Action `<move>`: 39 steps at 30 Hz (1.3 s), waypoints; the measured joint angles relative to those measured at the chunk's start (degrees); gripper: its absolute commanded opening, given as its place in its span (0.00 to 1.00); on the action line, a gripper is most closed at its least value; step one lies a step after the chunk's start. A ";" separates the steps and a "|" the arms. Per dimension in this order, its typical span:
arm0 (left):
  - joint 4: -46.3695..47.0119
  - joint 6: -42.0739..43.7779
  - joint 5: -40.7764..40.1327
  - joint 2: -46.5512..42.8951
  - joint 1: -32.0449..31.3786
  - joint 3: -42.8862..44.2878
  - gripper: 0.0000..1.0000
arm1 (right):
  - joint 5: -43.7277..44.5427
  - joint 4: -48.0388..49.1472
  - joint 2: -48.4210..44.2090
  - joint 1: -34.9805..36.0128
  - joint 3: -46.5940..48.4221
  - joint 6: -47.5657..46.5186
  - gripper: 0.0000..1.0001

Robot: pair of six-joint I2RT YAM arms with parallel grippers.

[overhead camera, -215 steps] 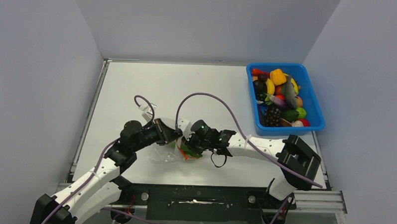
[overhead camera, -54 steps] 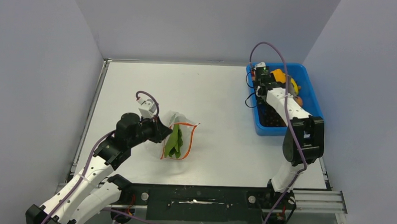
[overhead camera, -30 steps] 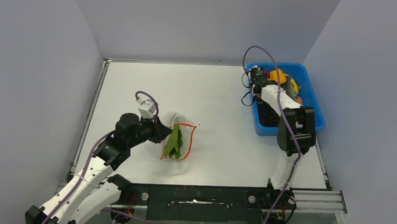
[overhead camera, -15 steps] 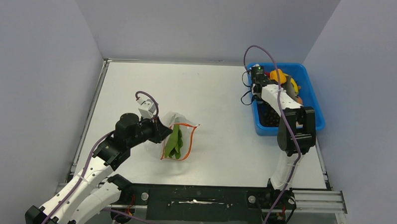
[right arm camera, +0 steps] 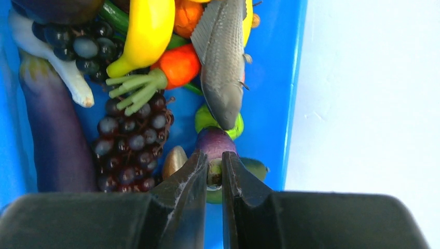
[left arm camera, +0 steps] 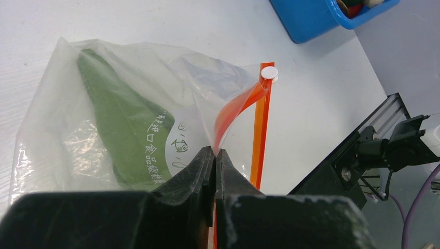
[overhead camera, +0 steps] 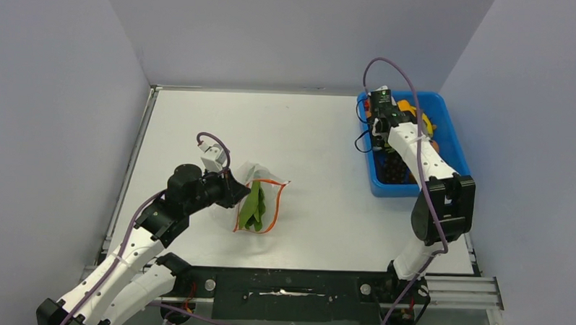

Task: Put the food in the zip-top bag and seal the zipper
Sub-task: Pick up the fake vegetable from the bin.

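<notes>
The zip-top bag [overhead camera: 263,205] [left arm camera: 62,135] lies left of centre on the table, clear, with a long green pod [left arm camera: 124,129] inside. My left gripper [left arm camera: 214,153] [overhead camera: 235,192] is shut on the upper lip of its orange-red zipper [left arm camera: 261,119], holding the mouth apart. More food fills the blue bin [overhead camera: 455,150]. Over it, my right gripper [right arm camera: 215,167] [overhead camera: 379,127] is shut on the pale stem of a purple toy aubergine [right arm camera: 215,141].
In the bin [right arm camera: 290,78] lie a grey fish [right arm camera: 220,57], a yellow banana [right arm camera: 148,26], dark grapes [right arm camera: 129,140], a long purple aubergine [right arm camera: 52,129] and an orange carrot [right arm camera: 179,65]. Grey walls enclose the white table [overhead camera: 322,135]. A black rail runs along the near edge [overhead camera: 288,285].
The right jaws have closed on the purple aubergine's stem, and the right arm has swung from beside the bag to over the bin. The left arm and bag are unchanged.
</notes>
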 measured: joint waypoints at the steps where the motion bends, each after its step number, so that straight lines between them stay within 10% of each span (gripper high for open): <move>1: 0.00 0.00 0.04 0.00 0.00 0.00 0.00 | 0.44 -1.03 -0.74 0.44 0.11 0.39 0.00; 20: 1.42 -8.68 -0.04 0.26 0.00 0.20 0.00 | -4.37 -16.41 -14.58 9.90 11.21 12.35 0.00; 39: 3.93 -16.50 -2.58 4.33 0.00 3.76 0.00 | -46.95 1.14 -43.93 11.37 -1.31 23.17 0.00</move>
